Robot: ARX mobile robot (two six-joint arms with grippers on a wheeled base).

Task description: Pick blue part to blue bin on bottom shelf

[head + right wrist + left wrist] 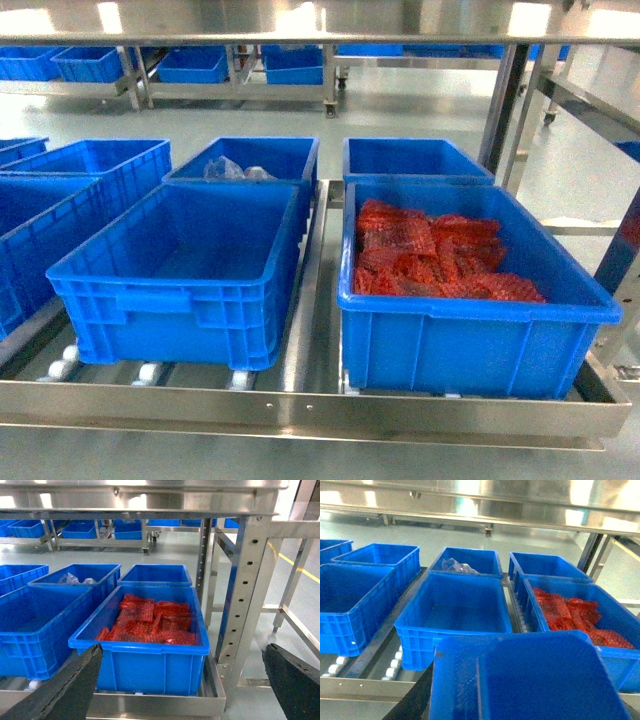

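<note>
**Ana:** Stainless steel racking runs across the whole scene, over a pale green floor. Where does the drop go?

**Ben:** On the low shiny steel bottom shelf [300,405], with its riveted front lip and white rollers. The large bright blue plastic bin with the bare inside [190,265] sits at about 8 o'clock in the head view. At its 3 o'clock, just beside it, is the like crate filled with red bubble-wrap packs [470,300]. At its 12 o'clock a third blue crate holds a clear plastic bag [232,168].

**Ana:** And the blue part?

**Ben:** The left wrist camera shows a blurred dark blue lump [530,680] filling the 6 o'clock edge, right against the lens. I judge it is being carried there, in front of and short of the bare bin, so it can go over the rim. It is not in the bin yet.

**Ana:** Is the left hand pinching it?

**Ben:** Yes, it is.

**Ana:** The right hand?

**Ben:** The right hand [182,649] is spread wide with nothing between its black fingers [65,685]. It faces the red-pack crate, probably just keeping out of the way.
</note>
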